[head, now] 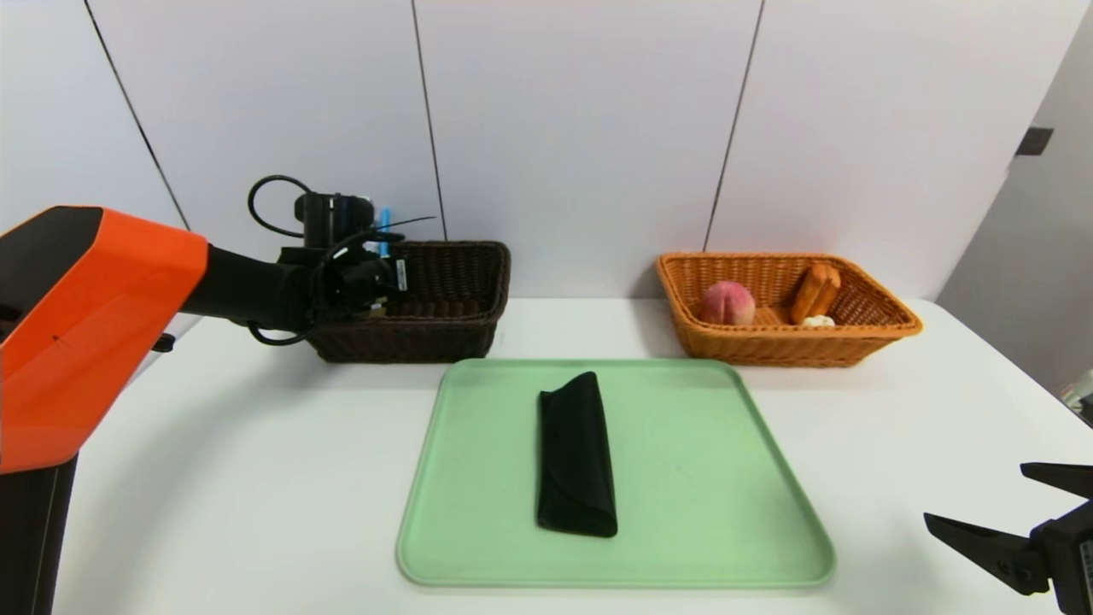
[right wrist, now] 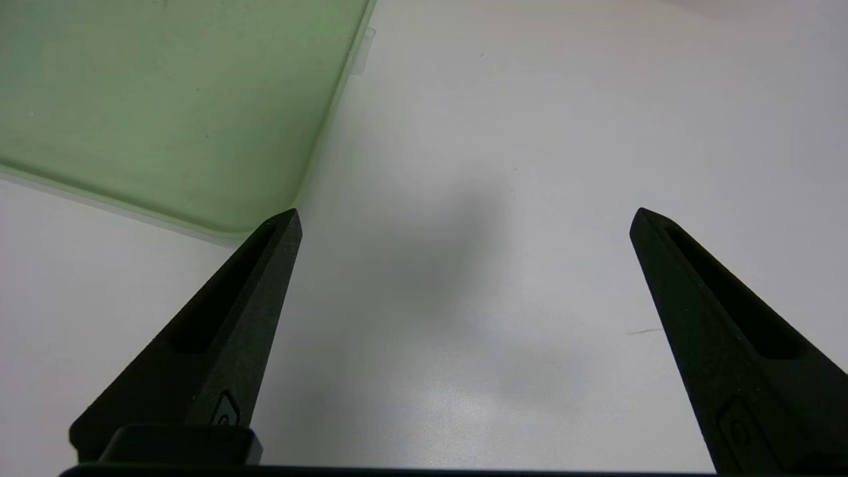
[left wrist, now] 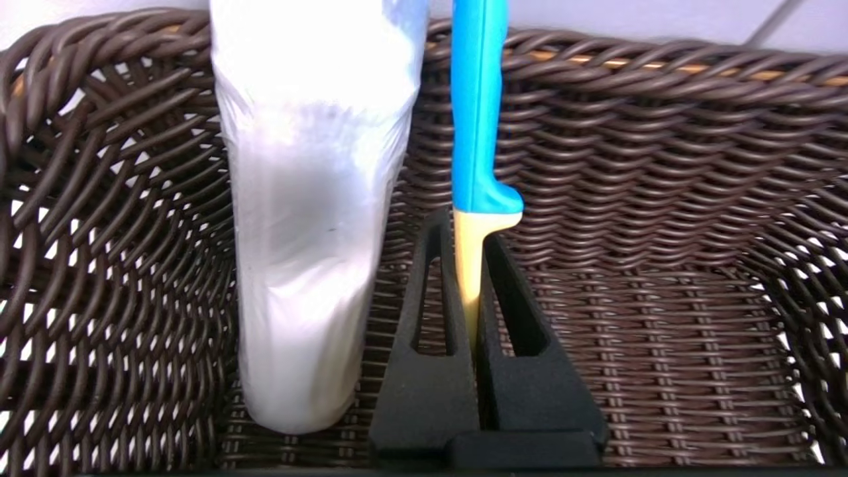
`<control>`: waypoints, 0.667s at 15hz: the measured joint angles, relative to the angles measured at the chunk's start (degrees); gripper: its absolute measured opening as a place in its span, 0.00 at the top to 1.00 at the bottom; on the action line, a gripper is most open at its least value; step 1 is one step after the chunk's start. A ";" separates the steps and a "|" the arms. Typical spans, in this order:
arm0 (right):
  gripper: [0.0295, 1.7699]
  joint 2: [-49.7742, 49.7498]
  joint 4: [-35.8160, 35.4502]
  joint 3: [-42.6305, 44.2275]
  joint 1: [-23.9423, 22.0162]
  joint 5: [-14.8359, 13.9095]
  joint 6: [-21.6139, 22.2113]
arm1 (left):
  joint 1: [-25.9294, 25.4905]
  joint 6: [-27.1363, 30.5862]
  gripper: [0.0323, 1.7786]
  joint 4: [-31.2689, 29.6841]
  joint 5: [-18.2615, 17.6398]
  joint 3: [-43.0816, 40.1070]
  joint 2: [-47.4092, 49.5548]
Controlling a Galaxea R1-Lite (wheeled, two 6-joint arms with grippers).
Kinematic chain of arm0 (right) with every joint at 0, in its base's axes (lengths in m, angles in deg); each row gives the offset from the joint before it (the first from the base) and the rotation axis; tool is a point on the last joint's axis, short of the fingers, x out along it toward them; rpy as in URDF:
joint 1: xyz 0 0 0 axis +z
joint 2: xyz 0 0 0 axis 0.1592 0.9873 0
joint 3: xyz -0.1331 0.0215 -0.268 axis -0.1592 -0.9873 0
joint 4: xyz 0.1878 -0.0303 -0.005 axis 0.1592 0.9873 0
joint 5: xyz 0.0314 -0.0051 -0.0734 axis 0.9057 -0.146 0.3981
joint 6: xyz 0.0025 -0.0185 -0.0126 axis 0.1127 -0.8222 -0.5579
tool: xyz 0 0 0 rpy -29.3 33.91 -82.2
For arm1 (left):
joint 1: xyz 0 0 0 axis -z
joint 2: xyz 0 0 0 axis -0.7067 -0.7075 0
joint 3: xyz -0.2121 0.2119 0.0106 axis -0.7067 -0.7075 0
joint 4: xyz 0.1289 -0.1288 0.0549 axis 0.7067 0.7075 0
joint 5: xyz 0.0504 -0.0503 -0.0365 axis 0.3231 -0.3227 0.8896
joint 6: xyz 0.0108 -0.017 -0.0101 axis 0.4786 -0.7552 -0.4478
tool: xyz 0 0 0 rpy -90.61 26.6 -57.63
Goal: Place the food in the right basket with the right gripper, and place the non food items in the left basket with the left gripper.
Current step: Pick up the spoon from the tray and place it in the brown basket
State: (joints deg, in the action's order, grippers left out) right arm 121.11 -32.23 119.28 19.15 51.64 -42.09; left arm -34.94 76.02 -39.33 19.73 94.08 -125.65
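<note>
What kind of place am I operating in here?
Probably a lab test bench, not a home: plain white table, bare panelled wall, and a staged sorting setup of green tray with two wicker baskets.

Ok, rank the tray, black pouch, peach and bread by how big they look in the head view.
1. Tray
2. Pouch
3. Peach and bread: similar, and farther from the camera, so unranked.

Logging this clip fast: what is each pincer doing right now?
Left pincer: shut on the knife, over the dark basket.
Right pincer: open, holding nothing, above the table by the tray.
</note>
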 joint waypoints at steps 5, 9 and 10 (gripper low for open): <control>0.03 0.11 -0.02 -0.02 0.00 -0.02 -0.09 | -0.11 0.07 0.97 0.05 -0.02 0.00 1.02; 0.03 0.11 0.02 -0.02 0.00 0.00 -0.13 | -0.09 0.20 0.97 0.40 -0.20 0.18 2.60; 0.03 0.11 0.00 -0.05 0.00 0.00 -0.13 | -0.09 0.22 0.97 0.46 -0.18 0.18 2.84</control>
State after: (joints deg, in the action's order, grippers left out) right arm 121.22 -32.23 119.23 19.15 51.64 -42.23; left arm -35.02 76.24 -38.87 19.55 94.26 -122.80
